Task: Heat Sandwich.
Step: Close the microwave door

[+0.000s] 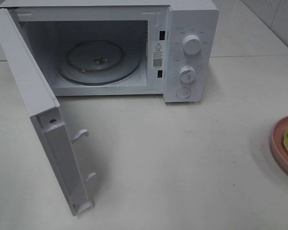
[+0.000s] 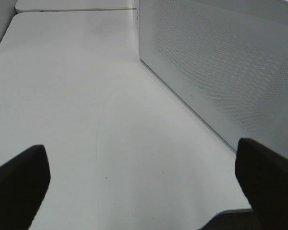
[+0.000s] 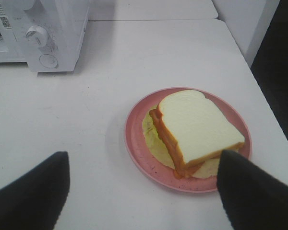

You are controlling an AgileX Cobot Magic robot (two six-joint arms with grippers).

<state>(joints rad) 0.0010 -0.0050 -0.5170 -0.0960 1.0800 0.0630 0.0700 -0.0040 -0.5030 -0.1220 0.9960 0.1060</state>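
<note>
Right wrist view: the sandwich (image 3: 197, 129) lies on the pink plate (image 3: 134, 139), well right of the microwave (image 1: 192, 52); its door (image 1: 43, 120) is open, loading remains; right gripper (image 3: 144, 191) and left gripper (image 2: 144, 182) are spread, empty

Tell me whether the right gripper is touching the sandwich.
Apart. The right wrist view shows the right gripper with jaws open, table visible between them, short of the sandwich lying on the pink plate.

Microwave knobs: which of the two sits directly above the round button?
The lower knob; the round button lies just beneath it, while the upper knob sits higher on the panel.
</note>
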